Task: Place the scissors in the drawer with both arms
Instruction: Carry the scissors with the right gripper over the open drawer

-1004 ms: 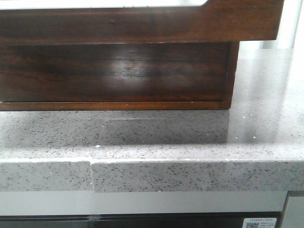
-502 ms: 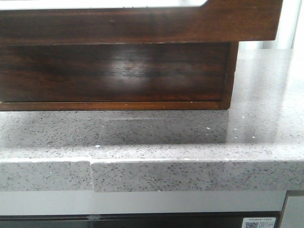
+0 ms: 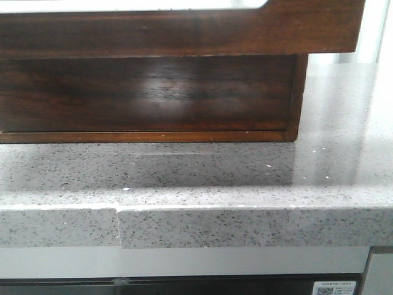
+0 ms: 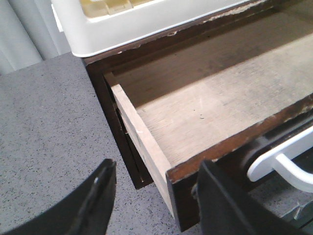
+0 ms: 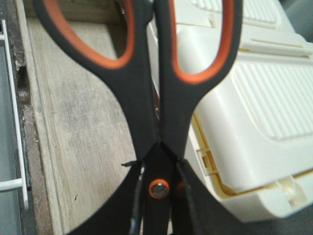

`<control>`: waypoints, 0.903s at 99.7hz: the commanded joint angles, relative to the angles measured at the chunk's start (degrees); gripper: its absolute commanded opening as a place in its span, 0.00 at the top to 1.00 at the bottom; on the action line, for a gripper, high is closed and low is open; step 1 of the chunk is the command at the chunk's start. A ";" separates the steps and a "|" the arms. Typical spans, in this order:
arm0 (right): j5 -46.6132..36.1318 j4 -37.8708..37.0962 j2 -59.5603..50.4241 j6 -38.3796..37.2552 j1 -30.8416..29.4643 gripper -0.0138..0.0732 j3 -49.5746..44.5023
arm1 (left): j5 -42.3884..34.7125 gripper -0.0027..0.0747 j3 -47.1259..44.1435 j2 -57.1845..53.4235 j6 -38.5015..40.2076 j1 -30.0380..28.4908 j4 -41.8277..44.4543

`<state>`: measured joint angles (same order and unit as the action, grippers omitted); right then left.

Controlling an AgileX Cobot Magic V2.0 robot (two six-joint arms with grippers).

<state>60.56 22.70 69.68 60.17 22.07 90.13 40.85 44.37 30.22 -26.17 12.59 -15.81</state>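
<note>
The dark brown drawer (image 3: pixel 184 34) stands pulled out over the cabinet front, its pale floor (image 4: pixel 220 103) bare. My left gripper (image 4: pixel 157 169) is open and empty, and its fingers (image 4: pixel 98 196) straddle the drawer's front corner beside the white handle (image 4: pixel 283 156). My right gripper (image 5: pixel 159 205) is shut on the scissors (image 5: pixel 146 98), black with orange-lined handles, gripping them at the pivot. It holds them above the drawer floor (image 5: pixel 73 127) and the edge of a white box. Neither gripper shows in the front view.
A cream-white plastic box (image 5: pixel 254 98) sits on the cabinet top behind the drawer and also shows in the left wrist view (image 4: pixel 146 19). The grey speckled countertop (image 3: pixel 245 178) carries the cabinet and has a step edge at the front. The white handle (image 5: pixel 17 122) runs along the drawer front.
In the front view the drawer front has shifted very slightly to the left. Nothing else has visibly changed.
</note>
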 commanded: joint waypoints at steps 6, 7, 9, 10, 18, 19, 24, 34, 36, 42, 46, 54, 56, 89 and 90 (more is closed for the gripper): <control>-4.06 -5.08 3.75 0.84 5.57 0.83 3.58 | -4.54 0.52 1.31 0.60 0.79 0.26 -1.35; -4.12 -5.44 3.98 0.84 6.26 0.83 3.62 | -4.54 0.52 1.31 0.60 0.79 0.26 -1.35; -4.00 -6.49 4.70 0.84 7.34 0.83 3.89 | -4.54 0.52 1.31 0.60 0.79 0.26 -1.35; -4.00 -7.22 4.94 0.69 7.70 0.83 4.15 | -4.54 0.52 1.31 0.60 0.79 0.26 -1.35; -3.77 -12.96 7.86 -2.28 12.10 0.83 5.20 | -4.54 0.52 1.31 0.60 0.79 0.26 -1.35; -3.81 -13.66 8.10 -2.69 12.46 0.83 5.30 | -4.54 0.52 1.31 0.60 0.79 0.26 -1.35; -3.73 -19.55 9.79 -5.80 14.86 0.83 5.98 | -4.54 0.52 1.31 0.60 0.79 0.26 -1.35; -3.18 -29.55 13.08 -12.27 19.03 0.83 6.38 | -4.54 0.52 1.31 0.60 0.79 0.26 -1.35; -2.89 -31.41 13.49 -13.05 19.76 0.83 6.38 | -4.54 0.52 1.31 0.60 0.79 0.26 -1.35; -2.01 -35.64 15.03 -15.92 21.57 0.83 6.38 | -4.54 0.52 1.31 0.60 0.79 0.26 -1.35; -1.09 -37.82 15.88 -16.81 22.46 0.83 6.38 | -4.54 0.52 1.31 0.60 0.79 0.26 -1.35; 0.46 -39.32 16.97 -16.82 23.23 0.83 6.38 | -4.54 0.52 1.31 0.60 0.79 0.26 -1.35; 0.81 -39.49 17.11 -16.90 23.40 0.83 6.38 | -4.54 0.52 1.31 0.60 0.79 0.26 -1.35; 1.60 -39.84 17.53 -16.90 23.37 0.78 6.44 | -4.54 0.52 1.31 0.60 0.79 0.26 -1.35; 1.60 -39.84 17.53 -16.90 23.37 0.77 6.44 | -4.54 0.52 1.31 0.60 0.79 0.26 -1.35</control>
<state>64.23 -15.20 89.31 43.54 45.35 94.41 40.71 44.37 30.22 -26.17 12.59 -15.81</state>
